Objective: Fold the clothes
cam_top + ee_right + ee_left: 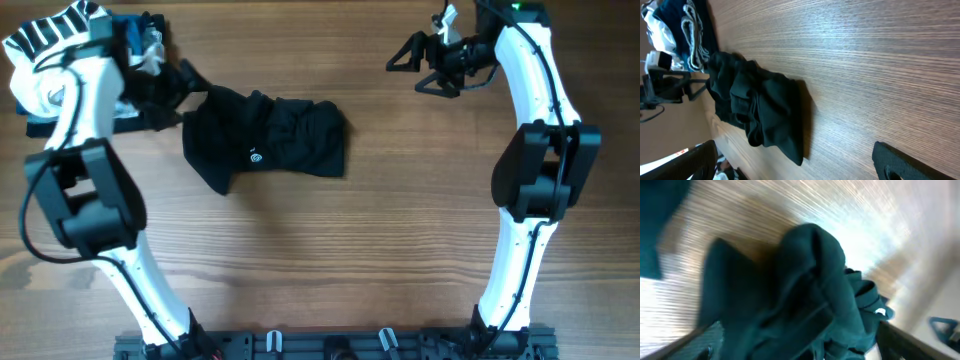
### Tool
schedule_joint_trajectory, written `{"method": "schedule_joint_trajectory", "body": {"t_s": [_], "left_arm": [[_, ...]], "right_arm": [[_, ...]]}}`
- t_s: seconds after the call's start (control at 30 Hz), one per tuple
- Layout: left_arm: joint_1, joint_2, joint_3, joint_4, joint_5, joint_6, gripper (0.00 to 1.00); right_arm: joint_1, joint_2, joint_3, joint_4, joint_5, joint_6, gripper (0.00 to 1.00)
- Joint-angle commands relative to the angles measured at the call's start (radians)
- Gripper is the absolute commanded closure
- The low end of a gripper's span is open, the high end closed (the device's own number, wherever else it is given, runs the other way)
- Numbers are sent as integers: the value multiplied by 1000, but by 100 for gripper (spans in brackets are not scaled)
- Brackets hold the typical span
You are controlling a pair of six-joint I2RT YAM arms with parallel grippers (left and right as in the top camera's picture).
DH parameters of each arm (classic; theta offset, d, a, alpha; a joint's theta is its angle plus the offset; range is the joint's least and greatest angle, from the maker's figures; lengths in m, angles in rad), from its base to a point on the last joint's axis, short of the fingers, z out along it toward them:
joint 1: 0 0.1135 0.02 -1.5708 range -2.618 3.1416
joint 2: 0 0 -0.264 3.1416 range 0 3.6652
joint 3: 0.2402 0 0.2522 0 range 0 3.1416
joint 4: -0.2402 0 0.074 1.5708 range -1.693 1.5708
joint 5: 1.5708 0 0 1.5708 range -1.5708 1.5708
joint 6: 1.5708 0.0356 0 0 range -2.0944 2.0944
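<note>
A crumpled black garment (268, 135) lies on the wooden table left of centre, with a small white logo near its lower left. My left gripper (195, 85) is at the garment's upper left edge. In the left wrist view its fingers (795, 350) are spread wide and bunched cloth (805, 280) lies between them, filling the lower middle of the view. My right gripper (408, 68) is open and empty at the far right of the table, well away from the garment. The right wrist view shows its fingers (800, 170) spread wide and the garment (760, 110) at a distance.
A pile of other clothes (45, 45), striped white and black on top, sits at the far left corner under my left arm. It also shows in the right wrist view (675, 30). Bare wooden table (400, 220) stretches to the right and front of the garment.
</note>
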Motion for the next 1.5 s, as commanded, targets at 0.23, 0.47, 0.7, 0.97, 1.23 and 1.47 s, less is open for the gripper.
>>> {"method": "schedule_joint_trajectory", "body": {"t_s": [0.23, 0.47, 0.7, 0.97, 1.23, 1.47], "left_arm": [[93, 2, -201, 98, 149, 140, 0], [-9, 4, -272, 286, 231, 140, 8], [-82, 36, -293, 342, 253, 110, 96], [-89, 29, -293, 336, 264, 39, 96], [-187, -124, -287, 341, 29, 31, 96], [-250, -324, -278, 335, -45, 0, 96]], "right_arm": [[0, -16, 23, -12, -42, -11, 0], [0, -16, 23, -18, -48, -14, 0], [0, -16, 23, -35, -48, -18, 0], [0, -16, 23, -53, -47, -43, 0], [0, -16, 23, -63, -43, -71, 0], [0, -16, 23, -94, -30, -93, 0]]}}
